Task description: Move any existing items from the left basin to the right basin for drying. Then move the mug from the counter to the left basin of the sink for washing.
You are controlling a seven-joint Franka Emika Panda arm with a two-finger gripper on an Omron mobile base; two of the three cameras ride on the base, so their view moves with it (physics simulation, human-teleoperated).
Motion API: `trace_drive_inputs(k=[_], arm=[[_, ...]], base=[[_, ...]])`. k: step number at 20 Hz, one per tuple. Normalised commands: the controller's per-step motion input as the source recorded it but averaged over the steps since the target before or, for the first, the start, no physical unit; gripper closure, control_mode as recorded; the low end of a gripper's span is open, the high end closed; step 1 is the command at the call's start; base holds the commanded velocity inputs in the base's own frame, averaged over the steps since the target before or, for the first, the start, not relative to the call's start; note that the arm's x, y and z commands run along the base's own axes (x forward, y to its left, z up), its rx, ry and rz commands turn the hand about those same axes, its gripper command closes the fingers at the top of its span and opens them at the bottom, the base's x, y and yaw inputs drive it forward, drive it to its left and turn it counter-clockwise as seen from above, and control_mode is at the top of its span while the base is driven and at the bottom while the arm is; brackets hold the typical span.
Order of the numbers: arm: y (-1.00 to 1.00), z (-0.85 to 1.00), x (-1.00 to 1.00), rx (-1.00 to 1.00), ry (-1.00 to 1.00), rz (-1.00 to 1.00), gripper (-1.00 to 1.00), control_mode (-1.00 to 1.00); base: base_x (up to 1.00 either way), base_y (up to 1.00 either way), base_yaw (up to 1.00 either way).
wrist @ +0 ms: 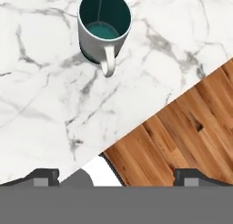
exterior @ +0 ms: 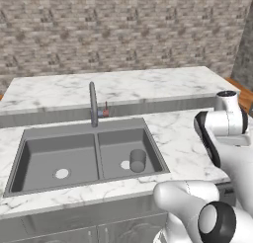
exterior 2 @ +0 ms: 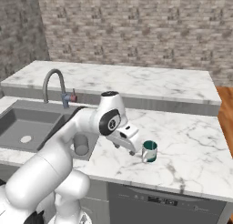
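Observation:
The mug (wrist: 103,29), pale with a dark green inside, stands upright on the counter (wrist: 45,91), its handle turned toward the hand. In the right base view the mug (exterior 2: 149,151) is right of the sink (exterior 2: 27,123), and my gripper (exterior 2: 134,150) hangs just left of it, low over the counter (exterior 2: 191,150). The gripper (wrist: 117,176) is open with nothing between its fingertips (wrist: 45,175). The left basin (exterior: 49,148) shows its white drain. A plain grey cylindrical cup (exterior: 137,160) stands in the right basin (exterior: 116,143).
A thin grey faucet (exterior: 93,103) rises behind the sink. A raised marble ledge (exterior: 123,86) and a brick wall back the counter. The counter's edge runs close to the mug, with wooden floor (wrist: 182,127) beyond it.

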Motion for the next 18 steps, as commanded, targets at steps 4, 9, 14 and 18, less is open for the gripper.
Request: trace_drive_inputs(k=[4,9,14,18], arm=[[-0.21,-0.42,0.00,0.03,0.11,0.00,-1.00,-1.00],[-0.29,-0.26,0.01,0.02,0.02,0.00,-1.00,-1.00],[-0.10,-0.16,0.15,0.07,0.00,0.04,-1.00,-1.00],[0.00,-0.03,0.24,0.07,0.00,0.06,-1.00,-1.00]], base=[[0.00,0.00,0.00],[0.00,0.00,0.00],[0.00,0.00,0.00],[0.00,0.00,0.00]])
